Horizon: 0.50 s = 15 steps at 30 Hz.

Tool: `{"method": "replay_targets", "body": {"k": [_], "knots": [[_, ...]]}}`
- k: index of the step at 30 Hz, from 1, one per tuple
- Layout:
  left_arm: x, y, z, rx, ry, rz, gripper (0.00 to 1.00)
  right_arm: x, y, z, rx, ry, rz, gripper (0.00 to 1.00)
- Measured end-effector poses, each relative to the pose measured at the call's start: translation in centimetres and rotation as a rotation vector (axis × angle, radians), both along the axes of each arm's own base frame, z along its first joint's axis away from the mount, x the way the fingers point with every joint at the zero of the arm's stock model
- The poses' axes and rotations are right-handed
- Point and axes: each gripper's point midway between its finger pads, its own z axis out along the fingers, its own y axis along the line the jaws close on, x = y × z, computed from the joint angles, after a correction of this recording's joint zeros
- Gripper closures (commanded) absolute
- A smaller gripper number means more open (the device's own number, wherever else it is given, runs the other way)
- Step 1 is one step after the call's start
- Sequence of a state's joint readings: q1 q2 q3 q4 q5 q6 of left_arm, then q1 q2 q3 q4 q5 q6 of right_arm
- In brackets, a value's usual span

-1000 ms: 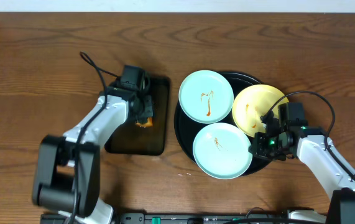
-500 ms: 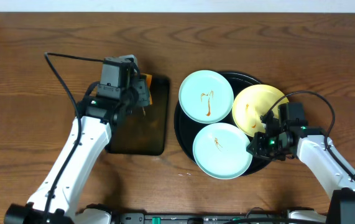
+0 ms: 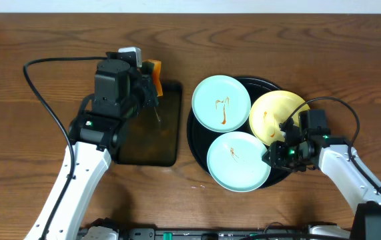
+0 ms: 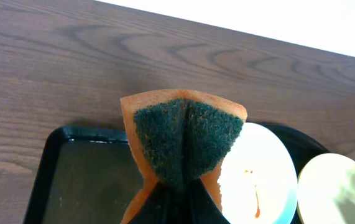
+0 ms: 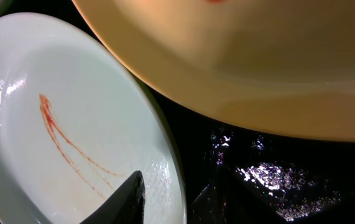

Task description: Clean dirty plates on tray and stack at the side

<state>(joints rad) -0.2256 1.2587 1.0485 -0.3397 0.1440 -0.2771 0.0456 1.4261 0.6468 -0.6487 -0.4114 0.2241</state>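
Three plates lie on the round black tray (image 3: 191, 137). A mint plate (image 3: 221, 102) with a brown smear is at the back. A yellow plate (image 3: 277, 117) is at the right. A second smeared mint plate (image 3: 238, 161) is at the front. My right gripper (image 3: 273, 155) is opening at the front mint plate's right rim; in the right wrist view one finger (image 5: 168, 199) lies on that plate (image 5: 71, 112), beside the yellow plate (image 5: 258, 62). My left gripper (image 3: 147, 83) is shut on an orange-and-green sponge (image 4: 183, 137), held above the table to the left of the tray.
A smaller rectangular black tray (image 3: 147, 130) with a wet bottom lies left of the round tray, under the sponge; it also shows in the left wrist view (image 4: 84, 180). The left arm's cable (image 3: 43, 63) loops over the table's left part. Bare wood table (image 3: 350, 60) surrounds both trays.
My left arm has lifted the sponge off the rectangular tray and raised it towards the back. The right arm and the plates have not moved.
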Motion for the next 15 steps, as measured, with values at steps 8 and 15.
{"method": "replay_targets", "body": {"k": [8,15], "knots": [[-0.4,0.1,-1.5,0.013,0.056,0.0,0.92,0.0,0.0,0.0,0.0,0.0,0.0,0.62],[-2.4,0.2,-10.0,0.047,0.388,0.035,0.93,0.0,0.0,0.0,0.0,0.0,0.0,0.62]]}}
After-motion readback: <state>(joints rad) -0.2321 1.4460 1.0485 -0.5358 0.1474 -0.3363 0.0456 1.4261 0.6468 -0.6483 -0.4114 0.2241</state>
